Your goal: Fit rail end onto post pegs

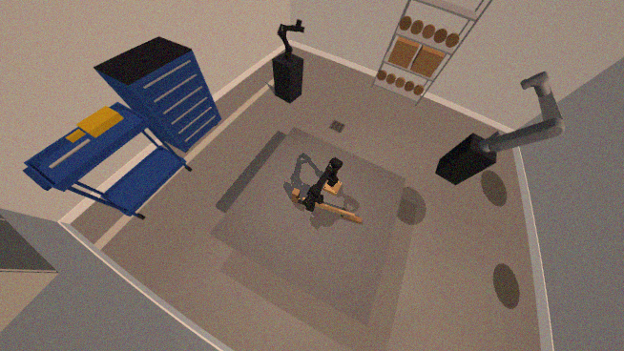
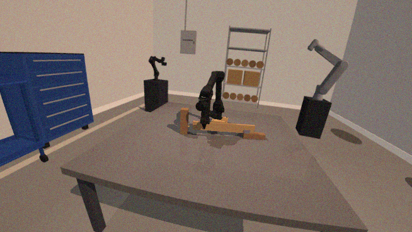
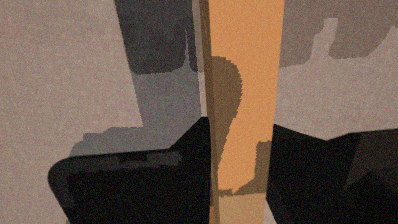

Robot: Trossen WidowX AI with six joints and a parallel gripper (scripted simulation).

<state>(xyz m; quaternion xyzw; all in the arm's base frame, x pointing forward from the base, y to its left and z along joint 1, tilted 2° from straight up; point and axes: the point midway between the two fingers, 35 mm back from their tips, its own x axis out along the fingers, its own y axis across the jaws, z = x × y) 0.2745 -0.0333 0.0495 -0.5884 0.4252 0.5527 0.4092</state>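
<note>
The long wooden rail (image 1: 340, 211) (image 2: 230, 127) (image 3: 245, 75) lies across the middle of the table. Its far end rests on the low footboard block (image 2: 256, 135) (image 1: 356, 219). Its near end is lifted off the table, close to the short upright post (image 2: 184, 121) (image 1: 296, 194). My gripper (image 2: 203, 125) (image 1: 310, 204) (image 3: 222, 122) is shut on the rail near that lifted end. In the wrist view the two black fingers flank the rail on both sides. The pegs and the holes are too small to see.
The arm's base stands on a wooden block (image 1: 334, 187) (image 2: 222, 120) just behind the rail. The grey table (image 2: 195, 170) (image 1: 286, 248) stretches wide around. A blue tool cabinet (image 2: 47, 94), a shelf (image 2: 247, 66) and two other arms on black pedestals (image 2: 155, 94) (image 2: 313, 116) stand off the table.
</note>
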